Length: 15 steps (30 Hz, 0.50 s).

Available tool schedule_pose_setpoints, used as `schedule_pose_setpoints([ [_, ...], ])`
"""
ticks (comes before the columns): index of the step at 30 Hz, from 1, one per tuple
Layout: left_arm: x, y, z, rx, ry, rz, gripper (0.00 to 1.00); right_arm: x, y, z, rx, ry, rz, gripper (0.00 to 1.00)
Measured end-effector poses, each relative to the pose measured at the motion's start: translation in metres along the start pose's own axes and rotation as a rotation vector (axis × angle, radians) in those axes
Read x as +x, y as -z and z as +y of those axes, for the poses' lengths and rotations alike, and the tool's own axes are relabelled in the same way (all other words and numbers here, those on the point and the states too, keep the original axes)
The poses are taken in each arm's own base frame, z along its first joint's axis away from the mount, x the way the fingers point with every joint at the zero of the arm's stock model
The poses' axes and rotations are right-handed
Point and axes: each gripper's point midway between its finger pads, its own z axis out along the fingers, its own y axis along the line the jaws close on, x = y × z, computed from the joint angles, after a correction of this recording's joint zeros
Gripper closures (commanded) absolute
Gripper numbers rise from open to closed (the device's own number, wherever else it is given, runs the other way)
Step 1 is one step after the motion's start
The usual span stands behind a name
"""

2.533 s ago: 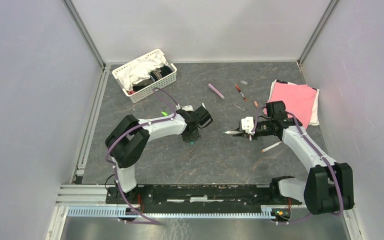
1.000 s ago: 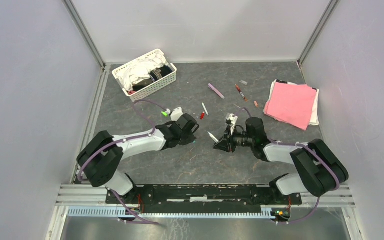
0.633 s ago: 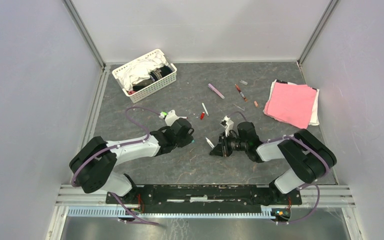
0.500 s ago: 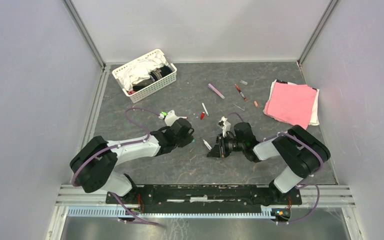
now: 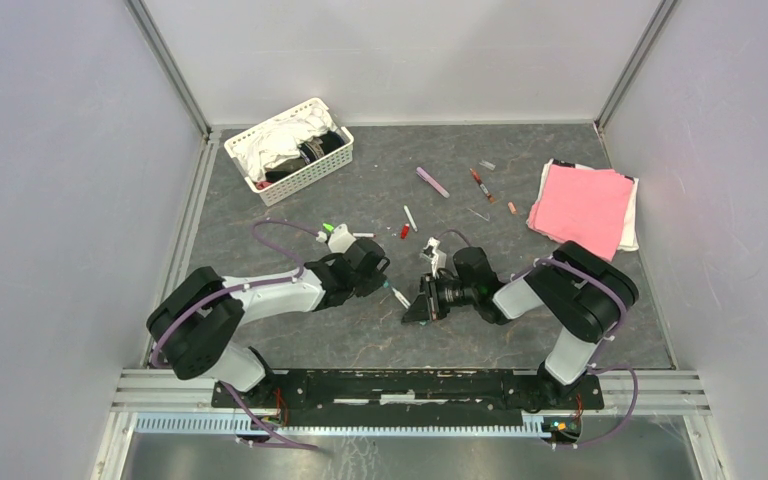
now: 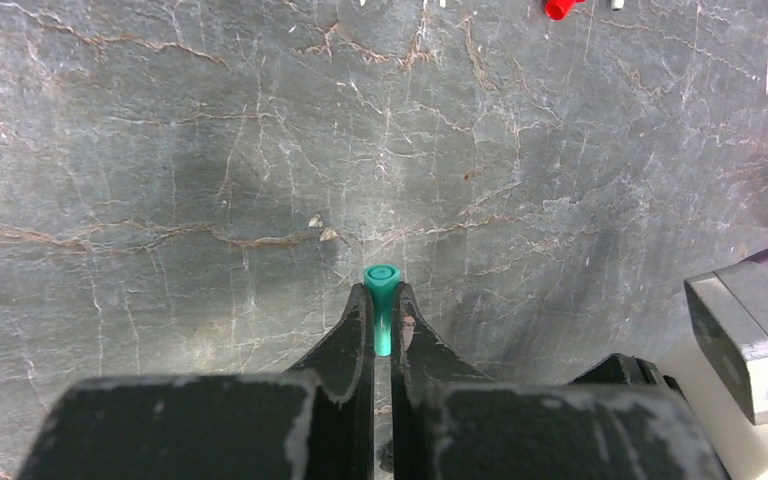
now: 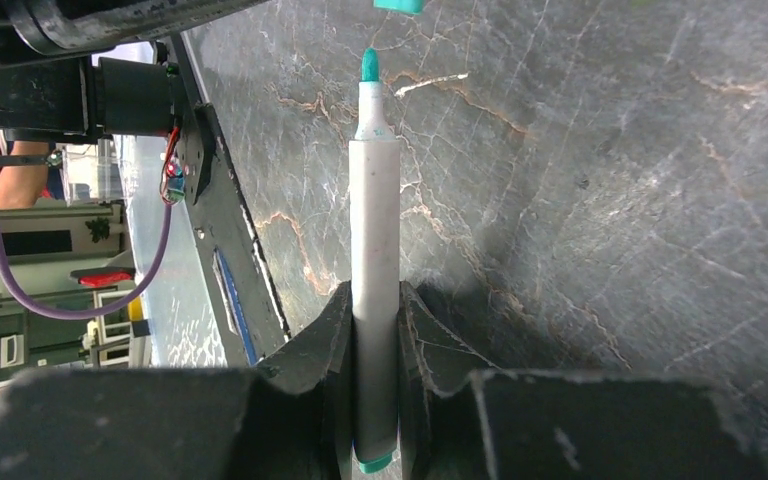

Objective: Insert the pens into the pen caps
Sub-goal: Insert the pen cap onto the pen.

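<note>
While left gripper [image 6: 381,300] clamps teal cap [image 6: 381,276], right gripper [image 7: 375,300] grips teal-tipped pen [image 7: 375,220], tip near cap, not touching

White basket [image 5: 310,178] — pink cloth [image 5: 582,208]

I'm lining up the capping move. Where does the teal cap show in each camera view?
Top external: teal cap mid-table, at the left gripper tip.
Left wrist: centre frame, pinched between the fingertips.
Right wrist: cropped at the top edge, just beyond the pen's tip.
Shared landmark: the teal-tipped pen in the right gripper, also in top external; not in left wrist.
</note>
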Motion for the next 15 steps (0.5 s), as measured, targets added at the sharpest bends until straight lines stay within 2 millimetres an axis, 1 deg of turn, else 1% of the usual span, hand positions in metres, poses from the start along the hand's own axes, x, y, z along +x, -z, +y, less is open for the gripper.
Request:
schedule_pose_setpoints([
  [7,-0.0016,-0.0006,-0.0003,-0.002,0.025,-0.002,0.98,0.0016,-0.0026,0.0026,-0.002,-0.038,0.013,1.00],
  [15,-0.0015,-0.0005,-0.0005,-0.002,0.030,-0.002,0.98,-0.0010,-0.0067,0.0032,0.005,-0.059,0.028,1.00],
])
